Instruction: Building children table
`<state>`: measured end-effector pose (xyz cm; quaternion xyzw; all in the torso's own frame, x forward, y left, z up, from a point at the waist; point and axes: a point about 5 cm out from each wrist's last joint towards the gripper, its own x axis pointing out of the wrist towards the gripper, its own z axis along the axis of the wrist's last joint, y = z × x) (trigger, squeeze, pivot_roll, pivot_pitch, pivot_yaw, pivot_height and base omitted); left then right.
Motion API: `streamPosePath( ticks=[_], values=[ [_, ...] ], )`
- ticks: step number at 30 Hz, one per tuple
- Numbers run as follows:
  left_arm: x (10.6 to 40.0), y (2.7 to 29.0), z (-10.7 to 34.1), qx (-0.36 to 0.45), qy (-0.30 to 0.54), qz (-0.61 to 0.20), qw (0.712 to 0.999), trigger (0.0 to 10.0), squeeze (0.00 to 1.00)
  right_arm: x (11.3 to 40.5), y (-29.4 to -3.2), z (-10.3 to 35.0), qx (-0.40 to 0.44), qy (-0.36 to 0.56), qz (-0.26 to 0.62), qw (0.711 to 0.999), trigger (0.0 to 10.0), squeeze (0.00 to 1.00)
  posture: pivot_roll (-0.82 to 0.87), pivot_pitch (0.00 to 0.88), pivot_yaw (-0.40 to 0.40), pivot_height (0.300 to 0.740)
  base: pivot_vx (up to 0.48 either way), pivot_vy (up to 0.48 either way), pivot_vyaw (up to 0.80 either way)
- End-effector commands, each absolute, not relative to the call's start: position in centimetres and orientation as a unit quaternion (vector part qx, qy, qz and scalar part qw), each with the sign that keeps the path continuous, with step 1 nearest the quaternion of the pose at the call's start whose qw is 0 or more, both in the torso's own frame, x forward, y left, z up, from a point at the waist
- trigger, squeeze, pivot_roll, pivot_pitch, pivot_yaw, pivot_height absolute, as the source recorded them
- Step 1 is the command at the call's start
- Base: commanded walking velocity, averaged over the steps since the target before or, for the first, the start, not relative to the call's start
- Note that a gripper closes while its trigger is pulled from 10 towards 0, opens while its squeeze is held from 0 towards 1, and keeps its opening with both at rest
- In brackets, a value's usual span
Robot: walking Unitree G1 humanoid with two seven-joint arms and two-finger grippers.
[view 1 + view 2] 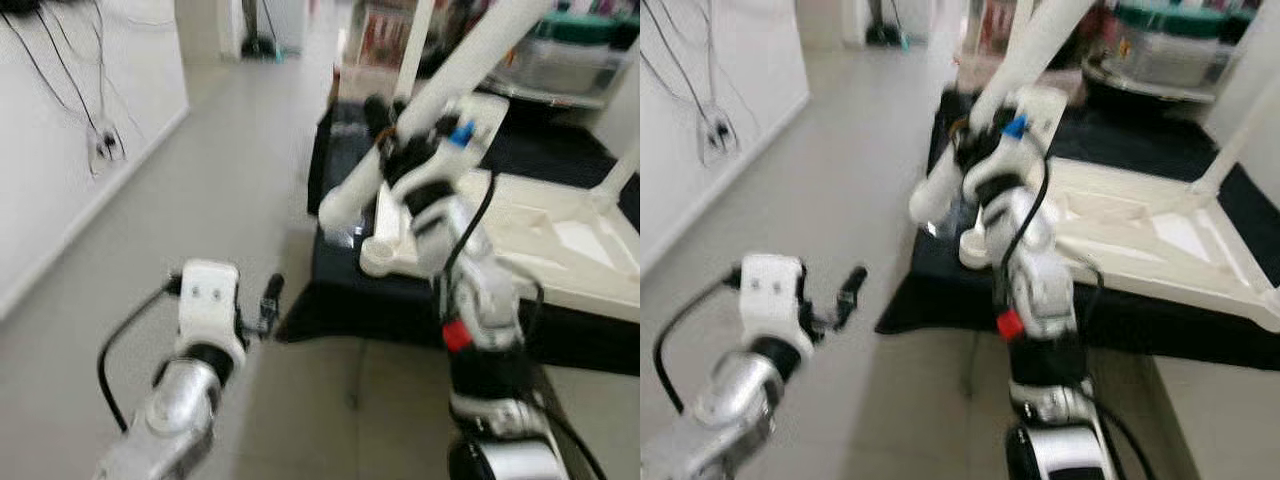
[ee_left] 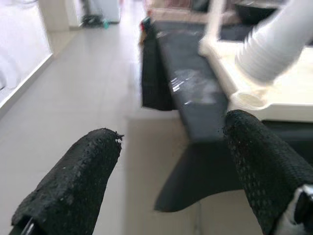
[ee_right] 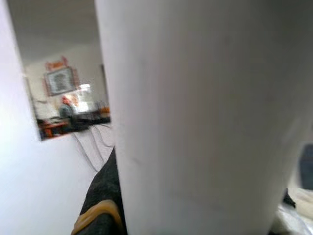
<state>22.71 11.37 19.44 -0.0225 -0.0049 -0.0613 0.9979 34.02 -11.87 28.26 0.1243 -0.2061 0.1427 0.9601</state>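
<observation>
A white tabletop (image 1: 540,240) lies upside down on a low black-covered surface (image 1: 340,270). One upright white leg (image 1: 620,180) stands at its right side. My right gripper (image 1: 400,145) is shut on a loose white table leg (image 1: 450,85), which is tilted, its lower end over the tabletop's near-left corner. In the right wrist view that leg (image 3: 195,122) sits right against a black finger (image 3: 102,196). My left gripper (image 2: 168,147) is open with nothing in it, hanging over the floor to the left of the black surface, also seen as the left gripper (image 1: 270,295) in the head view.
Grey tiled floor (image 1: 230,200) stretches away on the left. A white wall with hanging cables (image 1: 100,140) borders it. A plastic container (image 1: 570,50) and other clutter stand behind the tabletop at the back right. The picture is blurred.
</observation>
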Motion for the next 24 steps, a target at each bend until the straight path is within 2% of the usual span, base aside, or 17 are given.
streamPosePath(
  ticks=[1, 7, 11, 18, 24],
  values=[
    [23.0, 11.6, 19.9, -0.022, -0.014, -0.048, 0.999, 10.0, 0.00, 34.0, -12.0, 28.2, 0.110, -0.203, 0.135, 0.964, 10.0, 0.00, 0.11, 0.081, -0.095, 0.740, 0.000, 0.000, -0.80],
    [23.5, 11.9, 21.3, -0.010, -0.050, -0.026, 0.998, 10.0, 0.00, 34.0, -12.1, 27.8, 0.099, -0.200, 0.133, 0.966, 10.0, 0.00, 0.11, 0.081, -0.094, 0.740, 0.000, 0.000, -0.80],
    [24.0, 12.6, 22.8, -0.006, -0.085, -0.001, 0.996, 10.0, 0.00, 33.9, -11.9, 27.9, 0.089, -0.205, 0.139, 0.965, 10.0, 0.00, 0.11, 0.085, -0.096, 0.740, 0.000, 0.000, 0.00],
    [24.2, 13.1, 23.4, 0.000, -0.098, 0.011, 0.995, 10.0, 0.00, 33.9, -11.6, 27.7, 0.088, -0.199, 0.147, 0.965, 10.0, 0.00, 0.11, 0.086, -0.096, 0.740, 0.000, 0.000, 0.00],
    [24.2, 13.4, 23.6, 0.007, -0.100, 0.018, 0.995, 10.0, 0.00, 33.8, -10.9, 27.4, 0.082, -0.193, 0.160, 0.965, 10.0, 0.00, 0.11, 0.091, -0.098, 0.740, 0.286, 0.000, 0.00]
  ],
)
